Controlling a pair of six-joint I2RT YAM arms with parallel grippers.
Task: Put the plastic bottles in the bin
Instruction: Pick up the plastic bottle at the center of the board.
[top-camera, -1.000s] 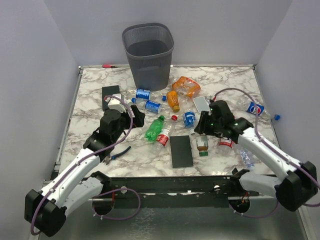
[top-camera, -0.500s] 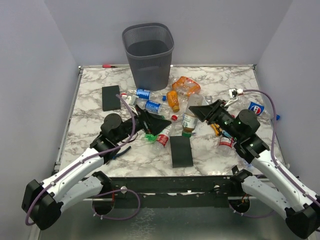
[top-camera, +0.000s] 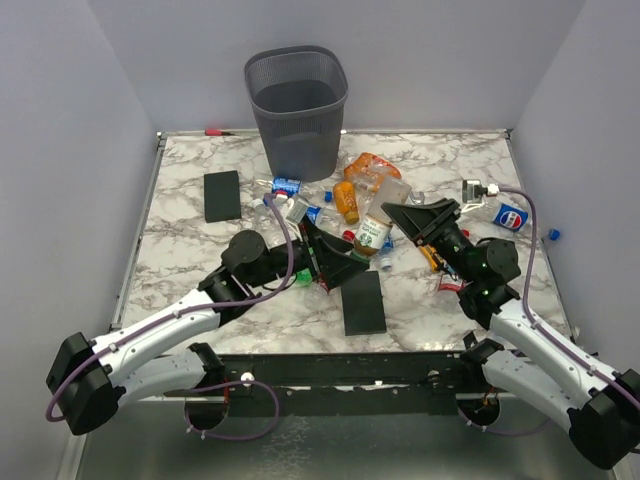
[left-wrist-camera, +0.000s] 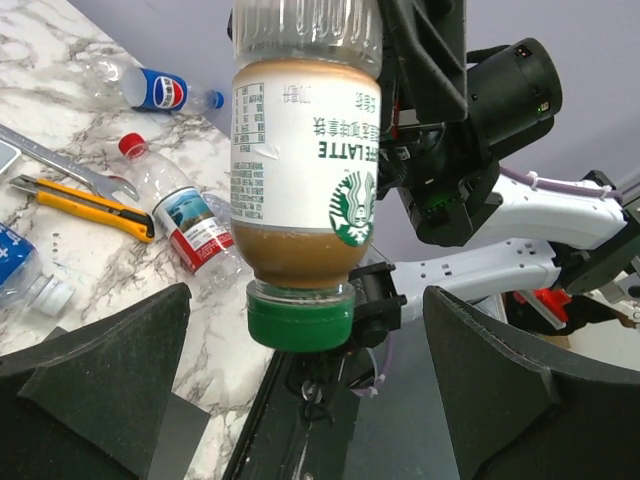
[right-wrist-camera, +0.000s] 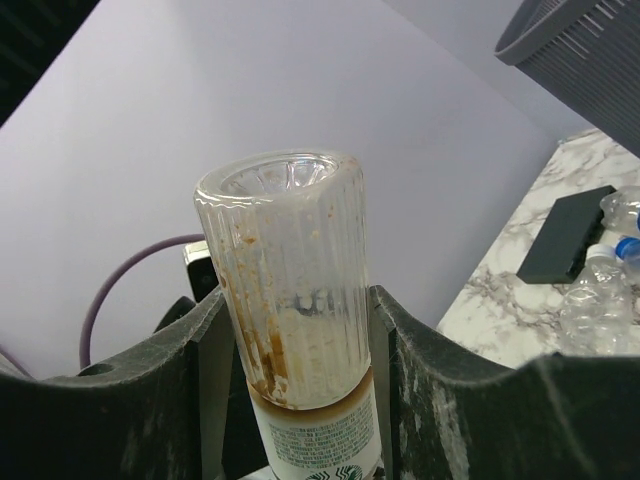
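My right gripper (top-camera: 398, 218) is shut on a latte bottle (top-camera: 376, 228) with a white label, held above the table with its green cap (left-wrist-camera: 300, 312) pointing down. In the right wrist view the ribbed bottle (right-wrist-camera: 295, 290) sits tight between the fingers (right-wrist-camera: 190, 370). My left gripper (top-camera: 345, 258) stands open just beside it. Its fingers (left-wrist-camera: 100, 370) spread wide below the cap without touching it. The bin (top-camera: 297, 110) stands at the back. Other plastic bottles lie on the table: an orange one (top-camera: 346, 200), a Pepsi one (top-camera: 510, 216) and a red-labelled one (left-wrist-camera: 190, 225).
Two flat black slabs lie on the marble, one at the left (top-camera: 222, 194) and one near the front (top-camera: 362, 302). A yellow utility knife (left-wrist-camera: 85, 205) and a wrench (left-wrist-camera: 50, 160) lie right of centre. Walls close in on three sides.
The right gripper lifted the latte bottle off the table and carried it up and leftward. The left arm swung right, bringing its open gripper under the bottle.
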